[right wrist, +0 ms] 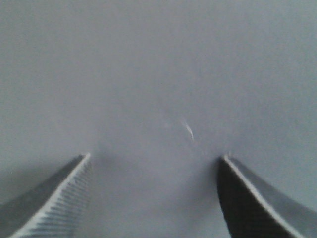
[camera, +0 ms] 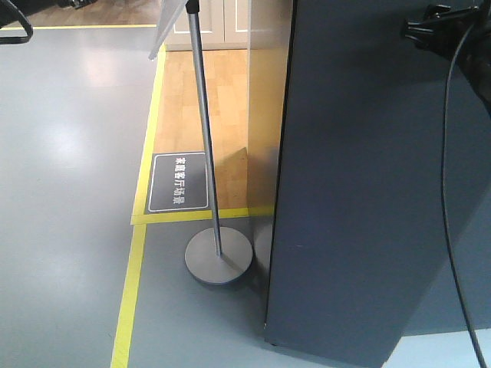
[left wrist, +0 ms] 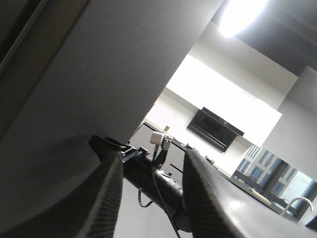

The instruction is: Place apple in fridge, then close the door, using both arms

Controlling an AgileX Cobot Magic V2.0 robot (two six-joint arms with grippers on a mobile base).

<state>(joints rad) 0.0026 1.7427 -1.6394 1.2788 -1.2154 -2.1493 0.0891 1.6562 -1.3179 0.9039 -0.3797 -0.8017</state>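
Note:
The fridge [camera: 368,192] shows only its dark grey outside, filling the right of the front view; none of its white inside is visible. I cannot tell the door's face from the body. The apple is out of view. My right gripper [right wrist: 156,157] is open, its fingertips very close to a plain grey surface [right wrist: 158,74] with a small scratch; nothing lies between them. A black arm part [camera: 433,27] with a cable reaches onto the grey face at the top right. My left gripper [left wrist: 153,156] is open and empty beside a grey panel [left wrist: 99,74], with the other arm [left wrist: 163,186] seen past its fingers.
A sign stand with a round grey base [camera: 219,257] and a thin pole [camera: 203,115] stands just left of the fridge. Yellow floor tape [camera: 130,299] borders a wooden floor patch with a dark placard [camera: 178,182]. A dark wall screen [left wrist: 215,129] is far off.

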